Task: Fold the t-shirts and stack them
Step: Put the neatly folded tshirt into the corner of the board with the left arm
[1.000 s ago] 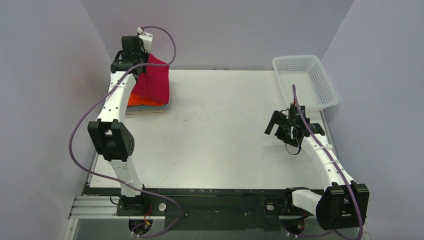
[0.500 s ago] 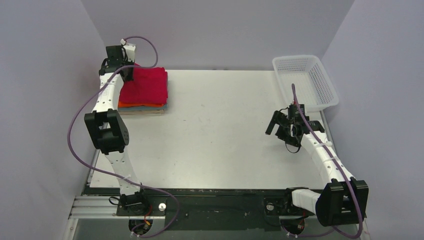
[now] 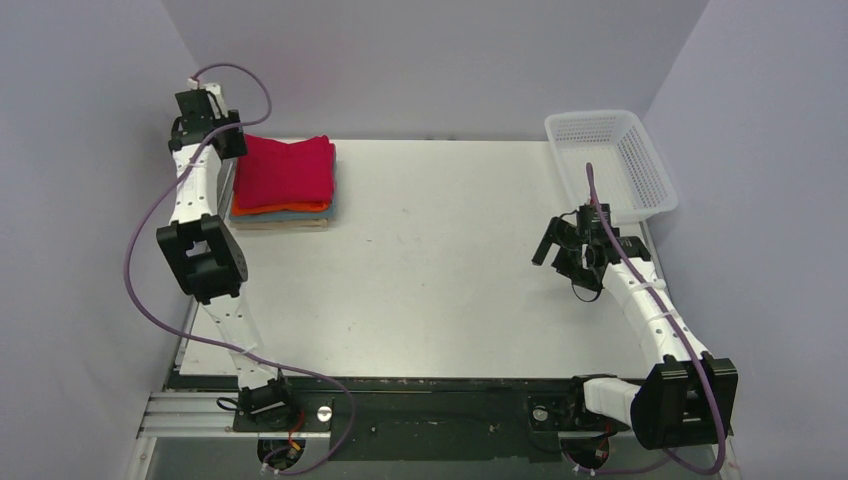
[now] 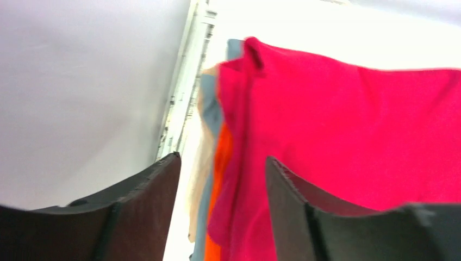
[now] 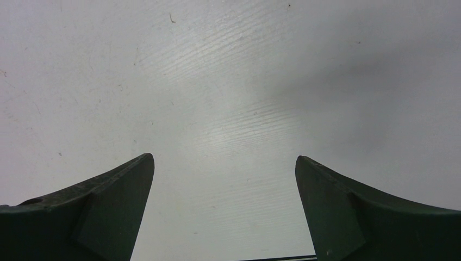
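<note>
The t-shirts sit in one folded stack at the table's far left. The crimson-red shirt (image 3: 285, 172) lies flat on top, with orange (image 3: 278, 208), grey-blue (image 3: 290, 216) and beige (image 3: 282, 225) edges showing below. My left gripper (image 3: 232, 146) hovers at the stack's far-left corner, open and holding nothing. In the left wrist view, the left gripper (image 4: 222, 157) frames the stack's edge: red shirt (image 4: 353, 125), orange (image 4: 223, 155), grey-blue (image 4: 212, 111), beige (image 4: 200, 157). My right gripper (image 3: 563, 256) hangs open over bare table at the right, nothing between its fingers (image 5: 122, 190).
A white mesh basket (image 3: 598, 116) stands at the far right corner, just behind the right arm. Purple-grey walls close in on the left, back and right. The table's left edge (image 4: 179, 103) runs close beside the stack.
The left gripper laid the red shirt flat onto the stack, let go of it and pulled back to the left. The right arm has hardly moved.
</note>
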